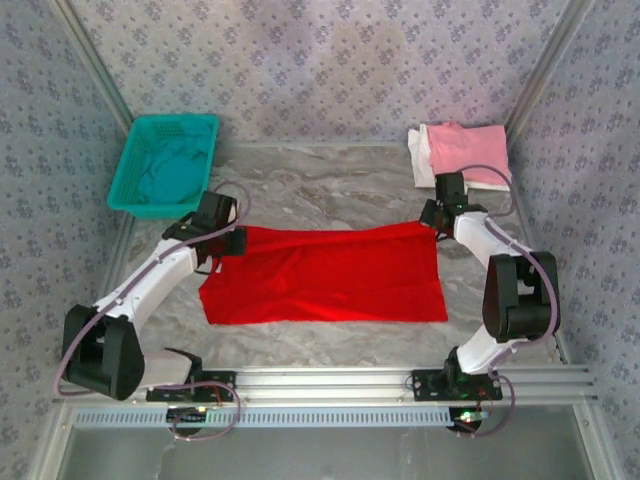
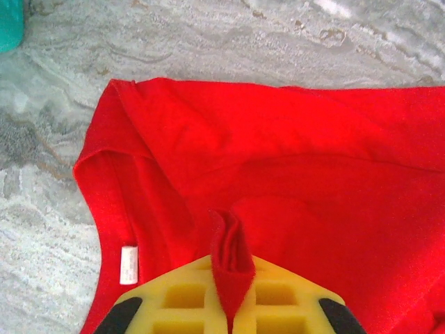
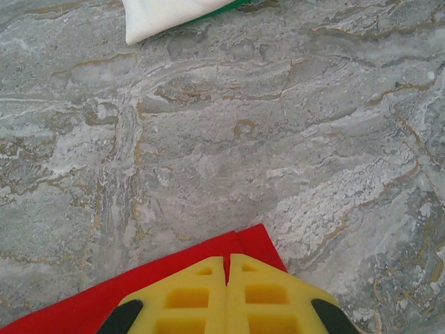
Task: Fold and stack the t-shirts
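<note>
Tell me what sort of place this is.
Probably a staged robot test booth, not a real home: wallpapered panels in metal framing, a marble-look tabletop, and two robot arms bolted to a rail, with a red t-shirt laid out.

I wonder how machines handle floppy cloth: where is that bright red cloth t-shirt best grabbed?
At its two far corners, from above, one arm each. The bright red cloth t-shirt lies flat and wide, so pinching up a fold near each corner, as the left fingers do, gives a hold.
</note>
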`<state>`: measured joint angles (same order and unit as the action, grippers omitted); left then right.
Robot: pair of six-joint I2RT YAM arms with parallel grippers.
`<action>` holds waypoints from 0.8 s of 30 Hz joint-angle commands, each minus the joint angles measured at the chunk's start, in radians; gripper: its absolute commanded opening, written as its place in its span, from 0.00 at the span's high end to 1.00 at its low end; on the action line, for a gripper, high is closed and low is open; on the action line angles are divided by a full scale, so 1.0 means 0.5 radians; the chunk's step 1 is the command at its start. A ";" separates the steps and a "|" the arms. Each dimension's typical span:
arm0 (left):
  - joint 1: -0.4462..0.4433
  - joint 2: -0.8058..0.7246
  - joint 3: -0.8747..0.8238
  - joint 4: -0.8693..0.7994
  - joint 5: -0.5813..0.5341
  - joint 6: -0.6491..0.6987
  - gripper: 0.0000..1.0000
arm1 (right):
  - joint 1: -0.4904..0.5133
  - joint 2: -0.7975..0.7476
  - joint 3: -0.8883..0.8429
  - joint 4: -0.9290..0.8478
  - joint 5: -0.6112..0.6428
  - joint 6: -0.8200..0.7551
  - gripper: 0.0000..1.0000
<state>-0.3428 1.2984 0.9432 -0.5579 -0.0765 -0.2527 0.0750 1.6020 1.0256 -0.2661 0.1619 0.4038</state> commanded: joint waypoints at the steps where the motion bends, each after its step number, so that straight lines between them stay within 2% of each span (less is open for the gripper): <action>1: -0.033 -0.094 -0.020 -0.146 -0.035 -0.072 1.00 | 0.015 -0.078 -0.077 -0.090 0.051 0.059 0.96; 3: -0.061 -0.141 -0.060 -0.187 -0.042 -0.116 1.00 | 0.019 -0.121 -0.133 -0.106 0.042 0.098 0.89; 5: -0.087 -0.191 -0.113 -0.220 -0.036 -0.172 0.93 | 0.023 -0.184 -0.199 -0.132 0.030 0.135 0.76; 8: -0.175 -0.309 -0.204 -0.305 -0.070 -0.254 0.81 | 0.028 -0.338 -0.366 -0.134 0.010 0.191 0.72; 10: -0.228 -0.417 -0.266 -0.354 -0.081 -0.299 0.67 | 0.030 -0.442 -0.453 -0.168 -0.015 0.218 0.67; 15: -0.268 -0.717 -0.406 -0.308 -0.012 -0.324 0.59 | 0.037 -0.657 -0.598 -0.148 -0.020 0.181 0.61; 17: -0.218 -0.669 -0.396 -0.173 0.092 -0.271 0.54 | 0.060 -0.659 -0.604 -0.062 -0.038 0.152 0.60; 21: -0.097 -0.306 -0.232 0.029 0.322 -0.181 0.54 | 0.196 -0.560 -0.519 0.079 -0.044 0.065 0.58; 24: -0.071 -0.043 -0.105 0.059 0.325 -0.197 0.54 | 0.332 -0.481 -0.463 0.146 0.040 -0.015 0.55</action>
<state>-0.3901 1.1973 0.8295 -0.5903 0.0311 -0.3679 0.1936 1.3300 0.7517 -0.2504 0.1513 0.4503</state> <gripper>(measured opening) 0.464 0.444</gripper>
